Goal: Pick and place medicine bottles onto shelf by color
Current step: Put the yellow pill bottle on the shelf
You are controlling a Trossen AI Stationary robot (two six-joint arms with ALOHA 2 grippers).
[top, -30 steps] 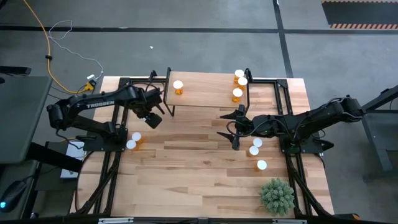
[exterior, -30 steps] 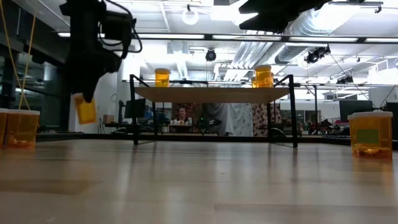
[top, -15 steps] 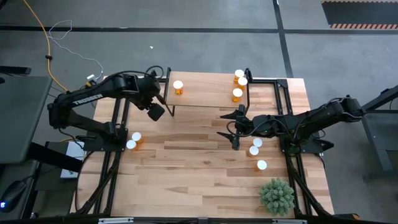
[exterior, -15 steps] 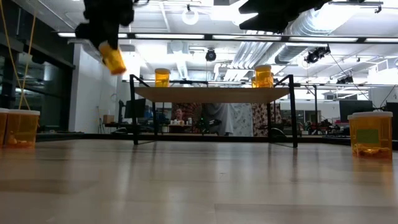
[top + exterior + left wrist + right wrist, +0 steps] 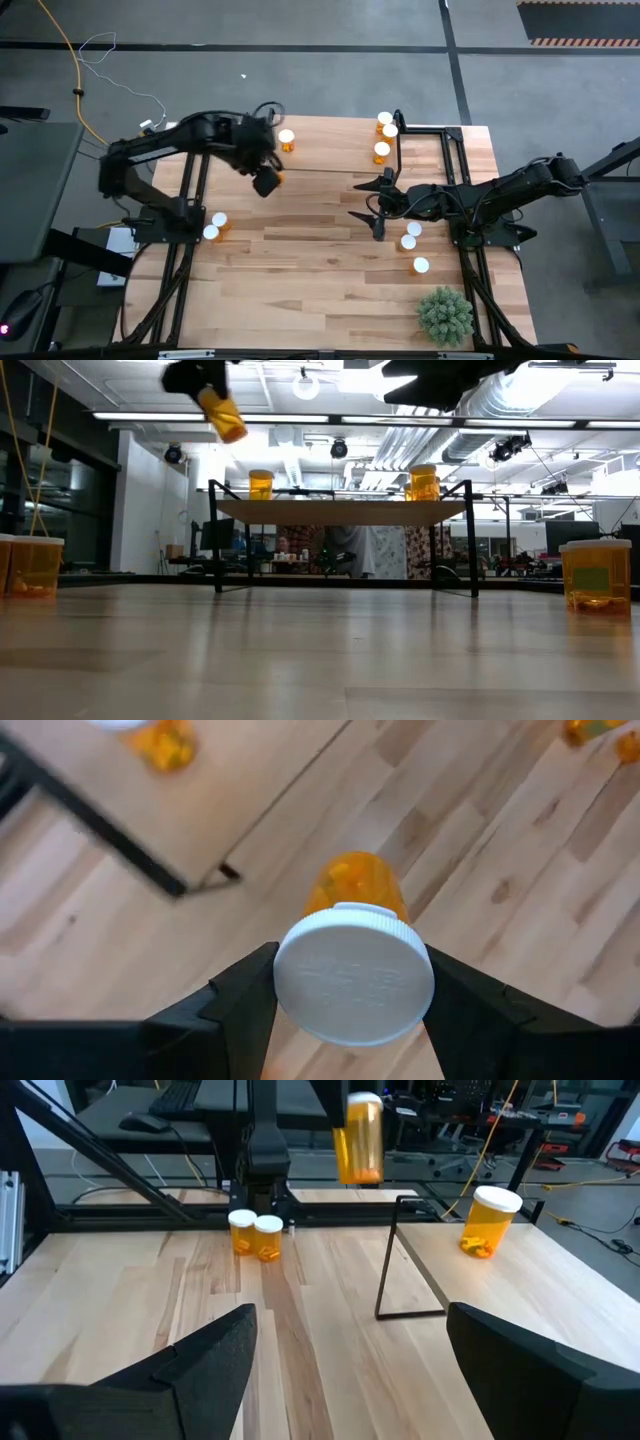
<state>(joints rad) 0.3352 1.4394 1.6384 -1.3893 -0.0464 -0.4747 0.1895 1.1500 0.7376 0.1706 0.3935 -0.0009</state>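
Overhead, left gripper (image 5: 270, 181) fingers pinching an orange medicine bottle (image 5: 352, 935), raised above the shelf (image 5: 330, 152) front edge, right gripper (image 5: 374, 207) fingers spread, empty over the table (image 5: 320, 270).

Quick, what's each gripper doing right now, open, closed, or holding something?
Left gripper: shut on a medicine bottle, raised near the shelf.
Right gripper: open, empty, over the table.

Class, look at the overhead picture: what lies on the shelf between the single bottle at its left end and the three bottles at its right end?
Nothing: in the high view the shelf is bare board between the single bottle and the three bottles.
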